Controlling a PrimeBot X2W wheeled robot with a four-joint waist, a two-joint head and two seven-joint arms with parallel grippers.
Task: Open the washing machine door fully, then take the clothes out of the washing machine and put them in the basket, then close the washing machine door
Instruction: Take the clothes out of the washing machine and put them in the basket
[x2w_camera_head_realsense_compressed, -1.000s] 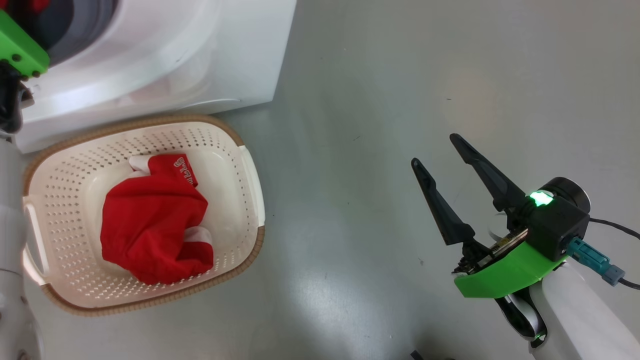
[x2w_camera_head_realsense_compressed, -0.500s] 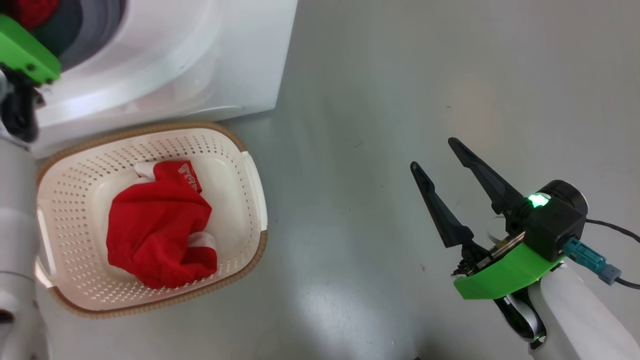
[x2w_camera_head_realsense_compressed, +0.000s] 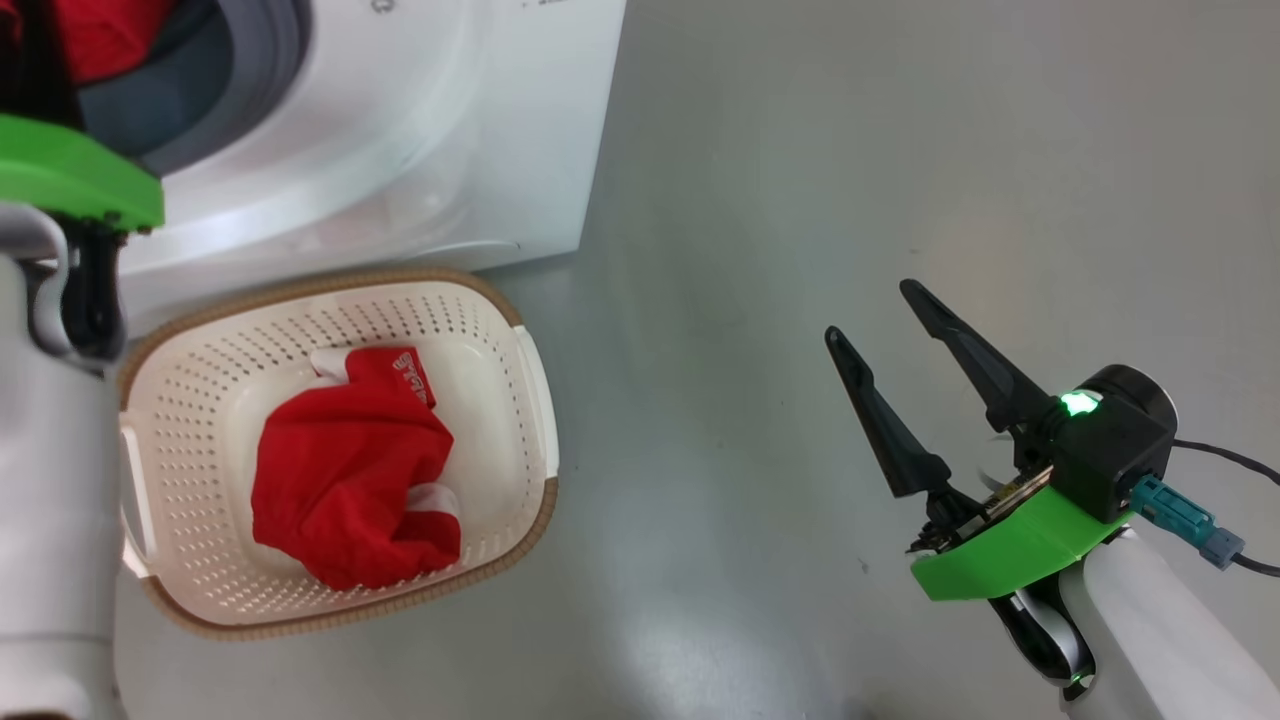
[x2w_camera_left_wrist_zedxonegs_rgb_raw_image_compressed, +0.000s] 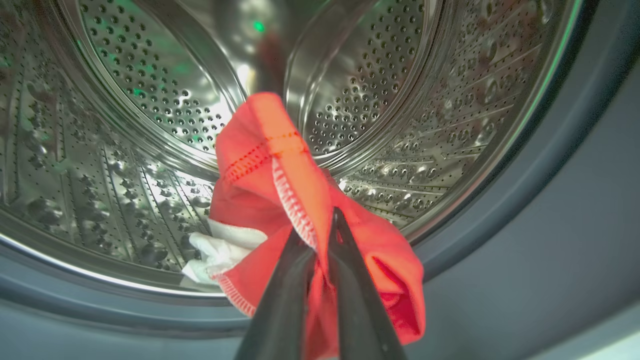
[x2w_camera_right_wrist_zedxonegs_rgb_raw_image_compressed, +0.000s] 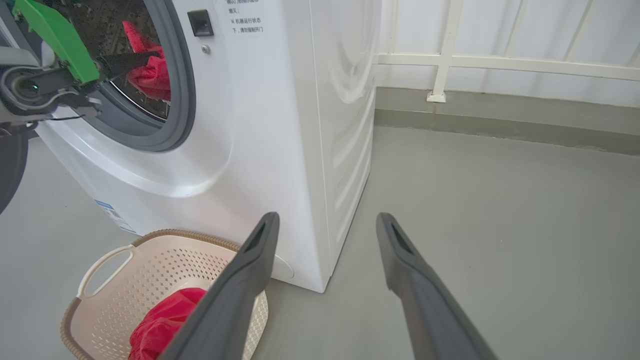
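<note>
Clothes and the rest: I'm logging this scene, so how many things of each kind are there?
Red garments: 2, one in the basket, one in the left gripper
Basket: 1
Washing machine: 1
Grippers: 2, counting the open right gripper
Total: 6

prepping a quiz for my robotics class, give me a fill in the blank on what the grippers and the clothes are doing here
1. The left gripper is shut on a ____ garment inside the washing machine.
2. The right gripper hangs ____ above the floor, holding nothing.
3. A second garment lies in the ____.
Missing: red; open; basket.
</note>
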